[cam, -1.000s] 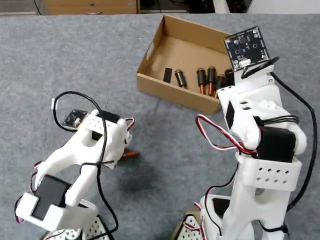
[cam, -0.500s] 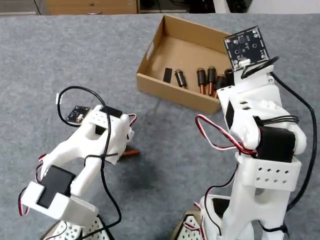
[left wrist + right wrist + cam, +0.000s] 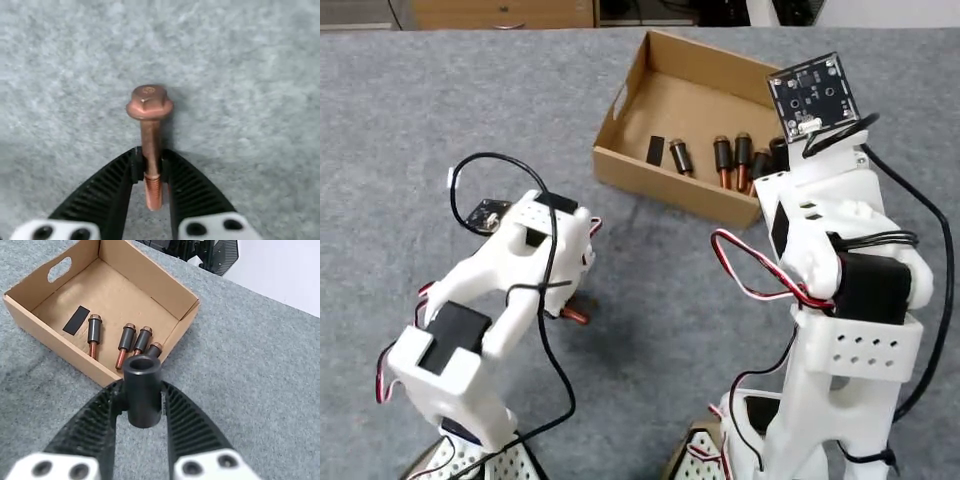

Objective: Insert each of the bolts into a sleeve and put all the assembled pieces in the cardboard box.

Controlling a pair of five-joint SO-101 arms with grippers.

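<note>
Gripping a bolt (image 3: 149,132) over grey carpet (image 3: 250,75), left claw (image 3: 150,164); right claw (image 3: 142,390) clamps a sleeve (image 3: 142,371).

Two white plastic arms with black motors. A black cable (image 3: 485,156) loops over the left arm (image 3: 510,300). Red and white wires (image 3: 738,263) run down the right arm (image 3: 830,260), which is topped by a square black circuit board (image 3: 812,93). The left end effector (image 3: 150,156) and right end effector (image 3: 141,388) have ribbed black fingers (image 3: 107,187).

The bolt (image 3: 149,127) is copper-coloured and the sleeve (image 3: 143,400) matte black. The left gripper (image 3: 150,155) and the right gripper (image 3: 141,386) are both ribbed black on white bases. The cardboard box (image 3: 150,280) is plain tan, and the tabletop (image 3: 250,60) is mottled grey.
</note>
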